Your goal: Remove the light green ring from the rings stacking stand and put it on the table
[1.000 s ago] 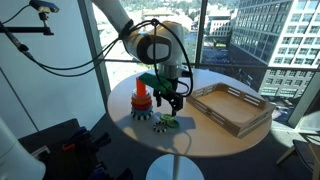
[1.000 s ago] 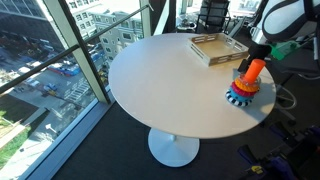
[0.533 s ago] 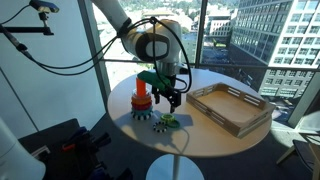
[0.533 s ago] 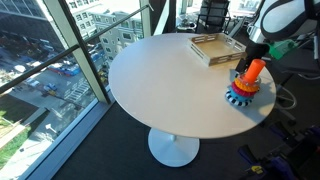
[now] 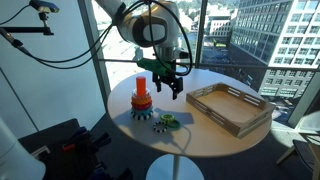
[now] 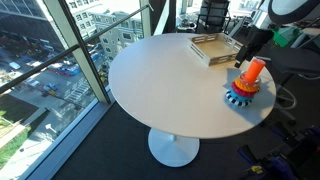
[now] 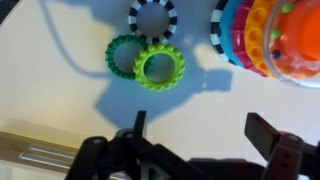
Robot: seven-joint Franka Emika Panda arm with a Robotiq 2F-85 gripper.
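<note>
The light green ring (image 7: pixel 160 67) lies flat on the table (image 7: pixel 60 80), touching a thinner dark green ring (image 7: pixel 122 55). It also shows in an exterior view (image 5: pixel 168 122) near the table's front edge. The rings stacking stand (image 5: pixel 141 100) stands upright with its orange-red post, also seen in an exterior view (image 6: pixel 245 85) and at the right edge of the wrist view (image 7: pixel 275 40). My gripper (image 7: pixel 200 135) is open and empty, hovering above the table beside the stand, in both exterior views (image 5: pixel 169 90) (image 6: pixel 243 58).
A black-and-white toothed ring (image 7: pixel 152 18) lies next to the green rings. A rectangular wooden tray (image 5: pixel 232 108) sits on the table's other side, also seen in an exterior view (image 6: pixel 215 47). The round table (image 6: pixel 170 80) stands by large windows.
My gripper has risen from just above the rings to well above the table, staying open. The rings and stand have not moved.
</note>
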